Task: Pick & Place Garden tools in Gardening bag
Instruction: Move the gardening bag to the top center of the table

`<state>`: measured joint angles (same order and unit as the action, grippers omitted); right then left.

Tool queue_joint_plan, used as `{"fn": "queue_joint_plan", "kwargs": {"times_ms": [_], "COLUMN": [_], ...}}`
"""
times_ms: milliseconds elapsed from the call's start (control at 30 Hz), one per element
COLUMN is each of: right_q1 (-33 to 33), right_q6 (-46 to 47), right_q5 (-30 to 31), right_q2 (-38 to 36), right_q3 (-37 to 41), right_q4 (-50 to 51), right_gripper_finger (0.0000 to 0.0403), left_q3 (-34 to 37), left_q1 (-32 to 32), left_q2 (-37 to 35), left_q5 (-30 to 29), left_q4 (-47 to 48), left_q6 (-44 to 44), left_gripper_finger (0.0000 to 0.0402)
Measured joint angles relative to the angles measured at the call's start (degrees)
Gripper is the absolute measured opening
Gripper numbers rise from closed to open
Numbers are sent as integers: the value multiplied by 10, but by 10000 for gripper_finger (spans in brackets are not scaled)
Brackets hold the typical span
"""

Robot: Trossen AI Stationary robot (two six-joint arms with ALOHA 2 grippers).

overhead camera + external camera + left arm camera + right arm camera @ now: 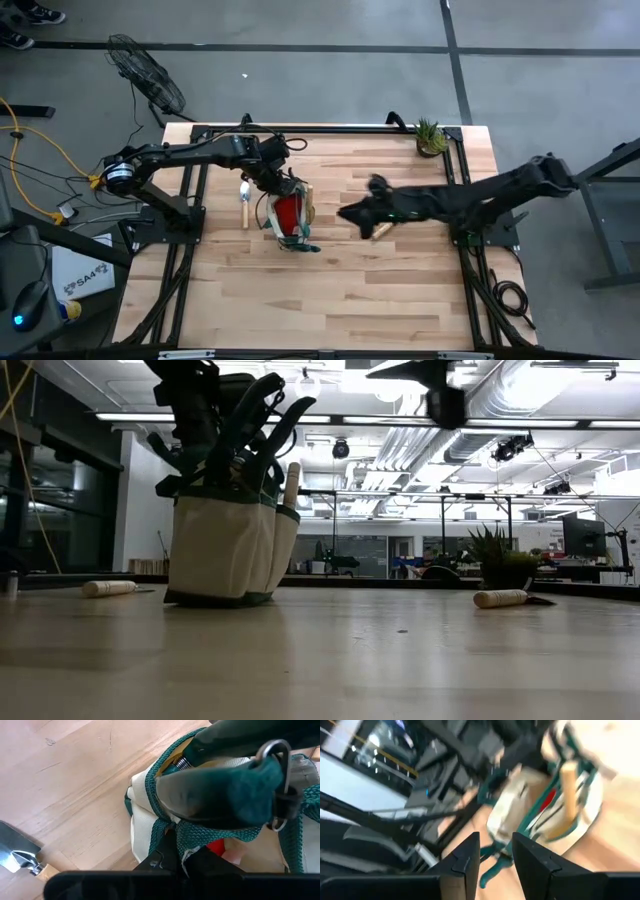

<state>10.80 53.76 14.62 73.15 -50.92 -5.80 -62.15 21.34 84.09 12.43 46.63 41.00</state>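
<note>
The beige gardening bag with green trim stands on its base mid-table. It holds a red cloth, green-handled pruners and a wooden handle. My left gripper is over the bag's rim, shut on its green strap. One trowel lies flat left of the bag. Another wooden-handled trowel lies right of the bag, beneath my right arm. My right gripper hovers open above the table, right of the bag, with nothing between its fingers. My left gripper pinches the bag's green webbing strap at the rim between its two shut fingers. The fingers slant down from above and from the table's left. The bag stays upright with its base on the table.
A small potted plant stands at the far right corner. Black frame rails run along the table's left, right and far sides. Bare wood lies toward the near edge.
</note>
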Motion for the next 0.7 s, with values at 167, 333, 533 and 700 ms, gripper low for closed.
{"fn": "queue_joint_plan", "kwargs": {"times_ms": [167,333,533,700], "right_q1": [-37,-53,-66,-72], "right_q6": [32,75,119,149], "right_q5": [-102,-109,-146,-149], "right_q2": [89,132,158,173], "right_q3": [-71,-91,-91,-91], "right_q4": [26,27,23,21], "right_gripper_finger": [131,167,202,206], "left_q3": [0,0,0,0], "left_q1": [0,0,0,0], "left_q2": [0,0,0,0], "left_q5": [0,-1,-1,1], "left_q4": [0,-1,-2,-3], "left_q6": [-6,-22,-50,-79], "left_gripper_finger": [0,0,24,79]}}
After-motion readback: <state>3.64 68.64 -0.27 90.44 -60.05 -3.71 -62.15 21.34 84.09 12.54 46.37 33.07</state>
